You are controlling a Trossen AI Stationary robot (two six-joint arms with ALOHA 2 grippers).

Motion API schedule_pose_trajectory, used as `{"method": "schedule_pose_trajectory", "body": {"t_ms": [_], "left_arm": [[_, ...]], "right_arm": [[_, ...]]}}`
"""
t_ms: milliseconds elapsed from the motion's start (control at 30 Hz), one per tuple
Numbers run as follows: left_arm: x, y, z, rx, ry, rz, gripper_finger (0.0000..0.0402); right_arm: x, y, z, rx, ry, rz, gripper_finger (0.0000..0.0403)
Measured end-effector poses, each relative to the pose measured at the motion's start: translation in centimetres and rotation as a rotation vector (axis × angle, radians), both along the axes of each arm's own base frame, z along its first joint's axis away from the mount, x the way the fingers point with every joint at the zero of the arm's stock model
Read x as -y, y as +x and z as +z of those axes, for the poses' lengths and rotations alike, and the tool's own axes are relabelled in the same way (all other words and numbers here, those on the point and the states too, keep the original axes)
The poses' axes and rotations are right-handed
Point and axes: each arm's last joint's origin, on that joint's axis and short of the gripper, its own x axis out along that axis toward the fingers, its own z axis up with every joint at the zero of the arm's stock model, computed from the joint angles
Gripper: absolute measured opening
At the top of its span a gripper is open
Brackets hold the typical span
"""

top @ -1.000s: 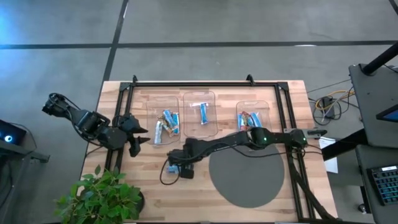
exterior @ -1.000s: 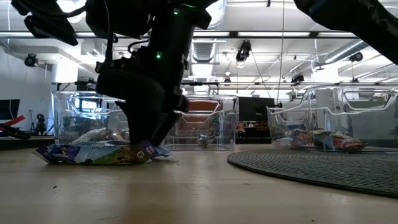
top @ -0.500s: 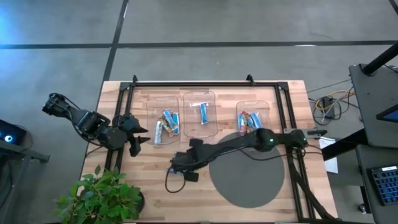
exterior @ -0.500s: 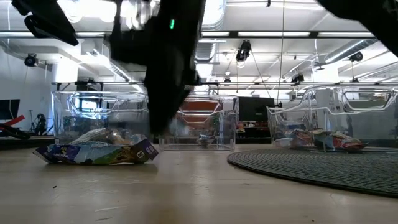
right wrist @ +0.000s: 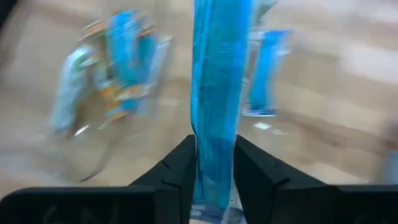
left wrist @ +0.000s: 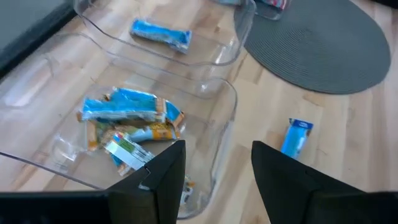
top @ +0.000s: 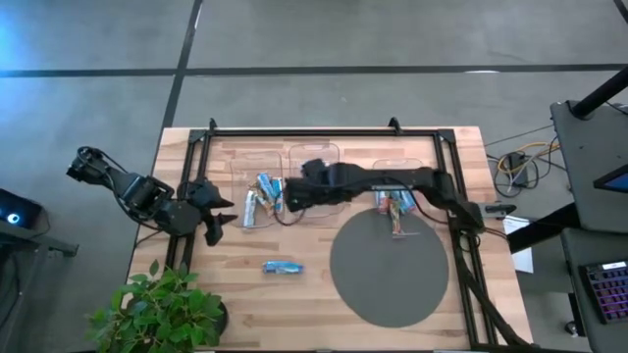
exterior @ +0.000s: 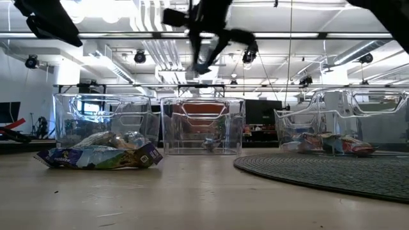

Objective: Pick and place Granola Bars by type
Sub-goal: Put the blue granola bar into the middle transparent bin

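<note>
We see the right end effector [right wrist: 211, 163] clamped on a blue granola bar [right wrist: 214, 93], raised above the middle tray [top: 314, 150] near the bench's far edge, probably to join the blue bar [left wrist: 160, 35] inside. The left end effector [left wrist: 214, 168] waits apart at the left edge.

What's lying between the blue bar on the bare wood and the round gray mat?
Nothing: in the high view, only bare tabletop separates the blue bar from the gray mat.
</note>
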Motion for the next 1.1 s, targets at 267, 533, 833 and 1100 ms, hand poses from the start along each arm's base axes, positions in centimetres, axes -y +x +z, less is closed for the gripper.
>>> {"method": "schedule_pose_trajectory", "body": {"t_ms": [267, 533, 833, 1100], "left_arm": [[-0.1, -0.1, 0.1, 0.013, 0.006, 0.024, 0.0168], [-0.1, -0.1, 0.0, 0.006, 0.011, 0.015, 0.0168], [-0.1, -0.1, 0.0, 0.001, 0.016, 0.003, 0.0168], [0.0, -0.1, 0.0, -0.011, -0.004, -0.015, 0.0168]], "right_arm": [[2.4, -0.2, -0.8, -0.079, 0.047, 0.052, 0.0187], [-8.1, 0.5, 0.3, -0.159, -0.216, 0.931, 0.0243], [-14.6, 3.9, -7.3, -0.163, -0.296, 1.337, 0.0238], [-15.3, 6.2, -11.1, -0.024, -0.195, 1.305, 0.0254]]}}
